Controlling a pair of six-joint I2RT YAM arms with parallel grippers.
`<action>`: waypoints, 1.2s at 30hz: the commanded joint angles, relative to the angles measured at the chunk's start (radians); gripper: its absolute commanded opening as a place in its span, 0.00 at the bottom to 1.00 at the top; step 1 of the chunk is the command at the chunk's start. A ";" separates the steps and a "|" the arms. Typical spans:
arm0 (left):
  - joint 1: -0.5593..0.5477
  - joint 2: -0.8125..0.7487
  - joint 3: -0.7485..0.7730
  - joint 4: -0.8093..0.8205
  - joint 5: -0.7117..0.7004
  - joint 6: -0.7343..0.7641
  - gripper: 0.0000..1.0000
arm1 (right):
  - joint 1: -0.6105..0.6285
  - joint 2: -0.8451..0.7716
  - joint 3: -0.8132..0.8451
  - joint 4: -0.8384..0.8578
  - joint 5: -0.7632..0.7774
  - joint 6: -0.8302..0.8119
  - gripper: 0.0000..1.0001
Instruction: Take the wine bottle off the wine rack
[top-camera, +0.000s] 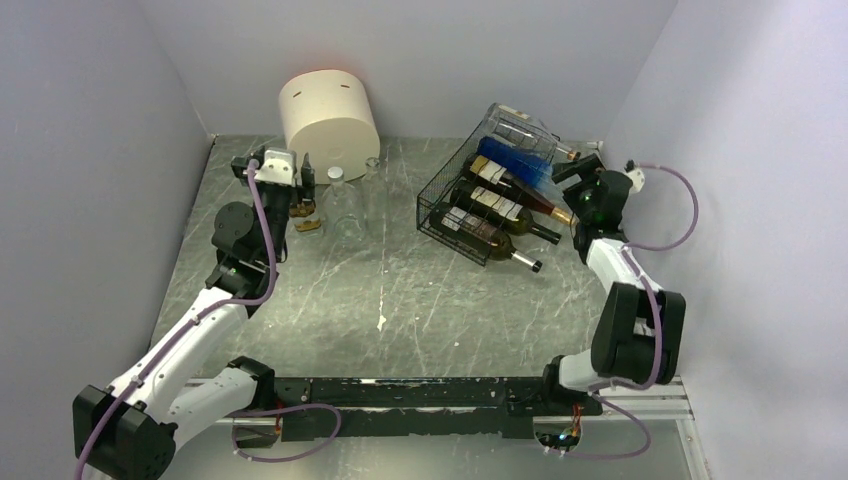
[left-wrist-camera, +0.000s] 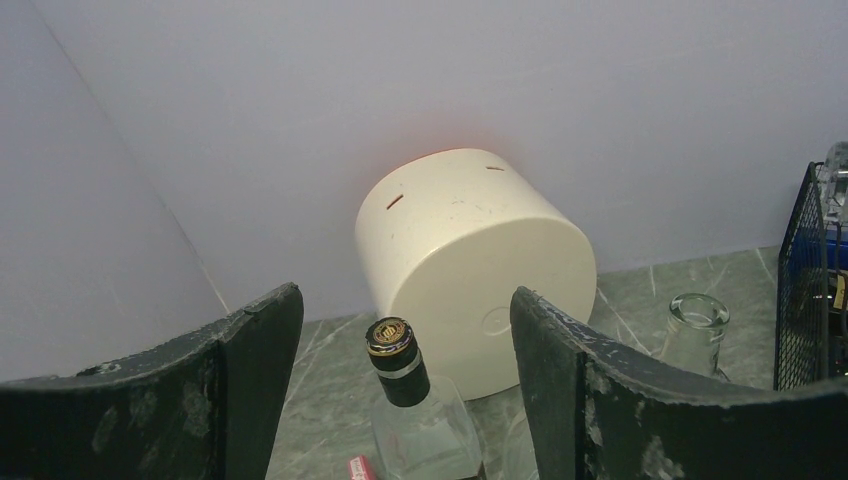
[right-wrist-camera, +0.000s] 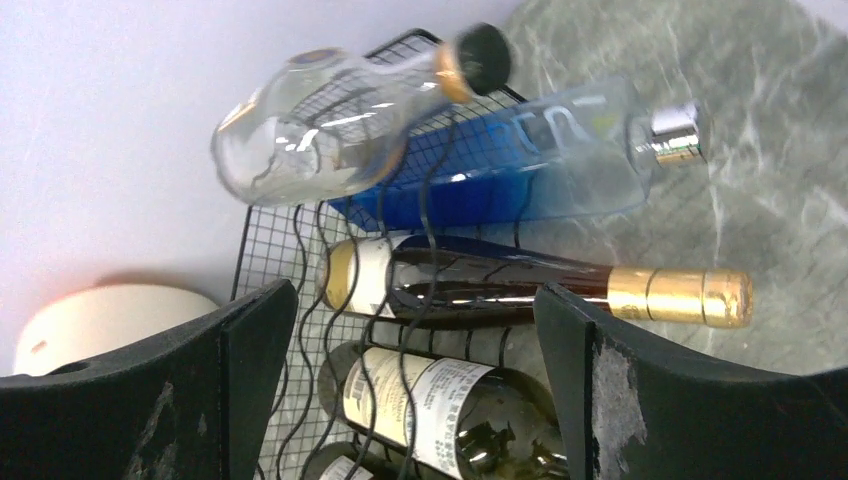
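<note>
Left gripper (left-wrist-camera: 405, 300): gaping wide, holding nothing (small capped bottle (left-wrist-camera: 400, 372) sitting below the gap).
Right gripper (right-wrist-camera: 415, 292): gaping wide, holding nothing, facing the wine rack (top-camera: 438, 200).
Wine bottle (right-wrist-camera: 470, 285): lying in the rack, gold-foil neck sticking out.

Black wine rack (top-camera: 436, 200) with bottles (top-camera: 500, 205), cream cylinder (top-camera: 328, 120) well apart.

The whole grey marbled table (top-camera: 400, 300) is seen from high above and behind its near edge. The left wrist view is held high before the squat cream cylinder (left-wrist-camera: 470, 260), the right wrist view close beside the black wire-mesh rack (right-wrist-camera: 285, 250); both objects are shared with the overhead view.
</note>
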 joint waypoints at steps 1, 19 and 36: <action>-0.005 -0.014 0.019 0.015 0.005 -0.002 0.80 | -0.070 0.090 -0.078 0.332 -0.147 0.266 0.93; -0.005 -0.040 0.023 0.015 0.017 -0.011 0.80 | -0.107 0.500 0.128 0.595 -0.165 0.558 0.98; -0.005 -0.044 0.034 -0.001 0.041 -0.008 0.80 | -0.105 0.713 0.282 0.586 -0.162 0.684 0.88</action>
